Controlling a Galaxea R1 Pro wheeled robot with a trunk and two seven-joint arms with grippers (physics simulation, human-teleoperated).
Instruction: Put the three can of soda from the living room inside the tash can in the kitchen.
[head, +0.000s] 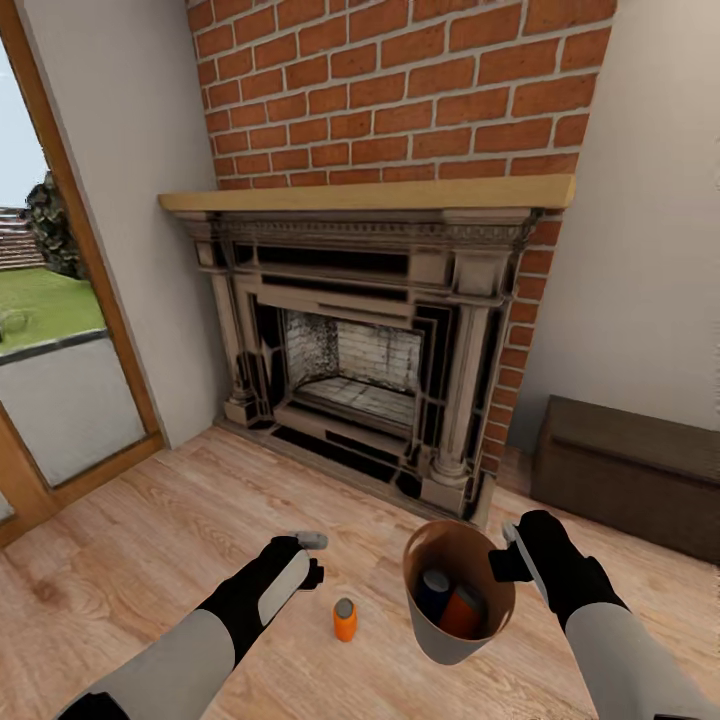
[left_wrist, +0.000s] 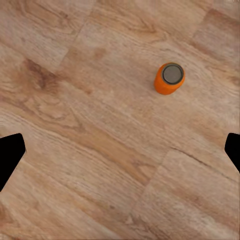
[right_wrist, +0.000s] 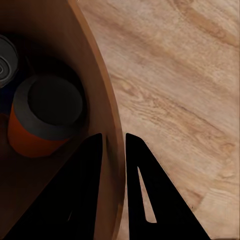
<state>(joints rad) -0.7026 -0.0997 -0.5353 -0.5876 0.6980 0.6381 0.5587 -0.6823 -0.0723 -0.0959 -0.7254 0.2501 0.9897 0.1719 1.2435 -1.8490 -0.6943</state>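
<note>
Orange cylindrical soda can w/ grey metal top (head: 345, 619) is standing upright on wood floor (head: 150, 540), just beside the empty, wide-open left pincer (head: 310, 557), towards the right pincer (head: 505, 552). That one is pinching the rim of the grey-brown tapered trash can (head: 430, 625), held off the floor. Inside: 2 cans (right_wrist: 42, 117), so 3 total. Step: collecting the last can; next, prob. lowering left pincer over it & closing.

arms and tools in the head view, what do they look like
Both arms have light grey forearm shells that end in black wrist sections. The left tool is black with a pale grey panel and a grey fingertip. The right tool is black with a pale finger. No cables or markings are visible.
</note>
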